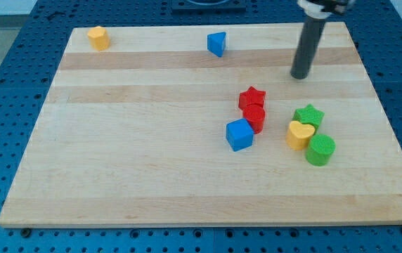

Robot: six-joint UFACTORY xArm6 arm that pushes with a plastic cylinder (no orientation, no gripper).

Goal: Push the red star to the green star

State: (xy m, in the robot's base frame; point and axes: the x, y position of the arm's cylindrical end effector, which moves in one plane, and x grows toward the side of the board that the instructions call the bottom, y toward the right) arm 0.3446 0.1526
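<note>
The red star [252,98] lies right of the board's middle, touching a red cylinder [254,118] just below it. The green star [309,114] lies to its right, about a block's width away, touching a yellow heart [300,134] below it. My tip [299,75] rests on the board above and between the two stars, nearer the green star's upper side, apart from both.
A blue cube [240,134] touches the red cylinder's lower left. A green cylinder [320,150] sits below the yellow heart. A yellow block [98,37] lies at the top left corner, a blue block [217,43] at the top middle. The wooden board [131,154] lies on a blue perforated table.
</note>
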